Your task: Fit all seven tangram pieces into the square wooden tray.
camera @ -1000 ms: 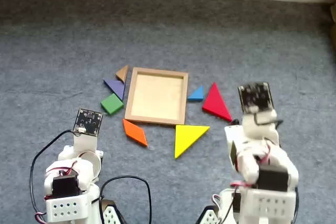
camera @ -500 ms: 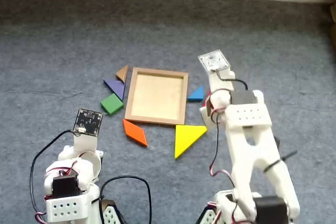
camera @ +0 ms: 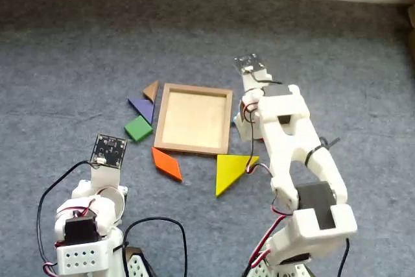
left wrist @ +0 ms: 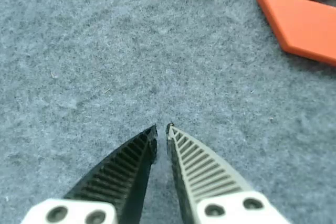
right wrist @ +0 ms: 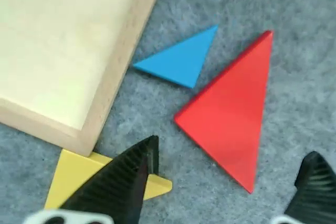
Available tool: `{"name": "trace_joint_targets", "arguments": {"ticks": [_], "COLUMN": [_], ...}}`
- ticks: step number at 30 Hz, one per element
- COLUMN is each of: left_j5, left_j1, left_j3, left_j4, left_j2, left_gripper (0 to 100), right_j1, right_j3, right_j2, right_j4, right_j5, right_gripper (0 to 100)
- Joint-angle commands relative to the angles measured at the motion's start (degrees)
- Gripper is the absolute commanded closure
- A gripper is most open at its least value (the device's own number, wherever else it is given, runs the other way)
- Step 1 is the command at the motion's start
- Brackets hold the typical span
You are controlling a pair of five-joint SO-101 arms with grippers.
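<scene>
- Jaws of the right gripper are spread wide above the red triangle, which is laid flat on the grey carpet just beside the blue triangle.
- Jaws of the left gripper are pressed almost together over bare carpet toward its near edge.
- The square wooden tray is set mid-carpet, and the yellow triangle is laid just beside its near right corner.

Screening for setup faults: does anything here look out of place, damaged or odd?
Nothing stands out. The wooden tray lies empty and flat on the carpet; the red triangle, blue triangle, yellow triangle and orange parallelogram lie flat beside it, none visibly damaged.
</scene>
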Motion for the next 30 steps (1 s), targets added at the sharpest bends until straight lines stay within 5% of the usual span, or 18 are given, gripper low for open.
{"name": "trace_joint_targets", "arguments": {"ticks": [1, 18, 25, 30], "left_j5": [0.4, 0.4, 0.4, 0.4], "left_j1": [0.4, 0.4, 0.4, 0.4], "left_j3": [1.1, 1.1, 1.1, 1.1], "left_j4": [0.4, 0.4, 0.4, 0.4], "left_j2": [-1.5, -1.5, -1.5, -1.5], "left_gripper": [94, 94, 94, 94], "right_j1": [-0.8, 3.8, 4.0, 4.1], "right_j3": [-4.5, -10.2, -10.3, -10.3], "right_j2": [1.8, 12.1, 12.2, 11.8], "right_j4": [-1.4, -1.0, -1.0, -0.8], "right_j5": [-0.8, -0.7, -0.4, -0.8], "right_gripper": [60.5, 60.9, 78.1, 73.8]}}
